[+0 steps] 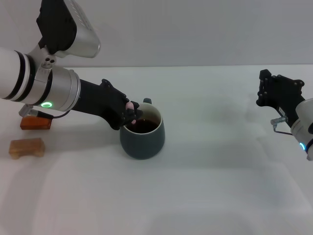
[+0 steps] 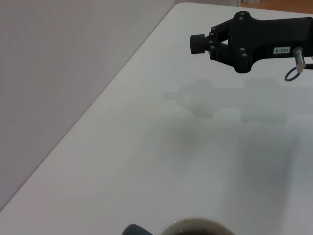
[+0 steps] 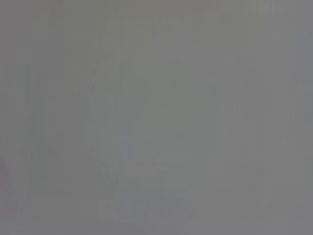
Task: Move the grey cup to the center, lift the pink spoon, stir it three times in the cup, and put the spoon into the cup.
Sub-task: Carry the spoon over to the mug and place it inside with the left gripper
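The grey cup stands near the middle of the white table and holds dark brown liquid. Its rim and handle just show in the left wrist view. My left gripper reaches over the cup's left rim and is shut on the pink spoon. Only a bit of the pink handle shows between the fingers; the spoon's bowl is hidden. My right gripper hangs parked above the table's right side, far from the cup. It also shows in the left wrist view.
An orange-brown block and a tan block lie at the table's left edge, beside my left arm. The right wrist view shows only a blank grey surface.
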Robot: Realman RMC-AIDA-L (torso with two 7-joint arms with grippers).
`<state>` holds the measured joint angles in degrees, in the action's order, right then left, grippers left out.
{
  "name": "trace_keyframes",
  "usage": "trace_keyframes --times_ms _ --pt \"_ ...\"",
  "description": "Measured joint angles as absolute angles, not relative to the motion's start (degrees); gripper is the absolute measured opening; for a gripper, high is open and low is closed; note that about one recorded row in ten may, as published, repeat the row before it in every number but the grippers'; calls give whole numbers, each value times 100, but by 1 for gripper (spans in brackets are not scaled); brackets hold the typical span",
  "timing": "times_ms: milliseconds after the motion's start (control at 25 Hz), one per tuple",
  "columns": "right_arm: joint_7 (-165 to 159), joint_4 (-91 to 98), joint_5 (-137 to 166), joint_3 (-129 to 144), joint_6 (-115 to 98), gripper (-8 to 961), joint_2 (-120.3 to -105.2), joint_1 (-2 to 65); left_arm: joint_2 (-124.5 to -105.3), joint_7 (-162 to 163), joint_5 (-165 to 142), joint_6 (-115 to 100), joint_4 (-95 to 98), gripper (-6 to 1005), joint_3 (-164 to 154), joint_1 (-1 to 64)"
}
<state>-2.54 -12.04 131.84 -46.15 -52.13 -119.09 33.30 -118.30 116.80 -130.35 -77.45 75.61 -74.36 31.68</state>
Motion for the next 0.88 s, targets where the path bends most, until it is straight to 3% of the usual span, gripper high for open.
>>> trace_keyframes --times_ms 720,880 --pt "-254 -1265 13184 -4606 -5212 4 -11909 3295 -11806 11840 -12995 -7809 7456 172 -7425 3173" --pt "-255 -1267 13184 -4605 -5212 4 -11909 3280 -11808 11862 -12980 -7815 7500 297 -7408 3161"
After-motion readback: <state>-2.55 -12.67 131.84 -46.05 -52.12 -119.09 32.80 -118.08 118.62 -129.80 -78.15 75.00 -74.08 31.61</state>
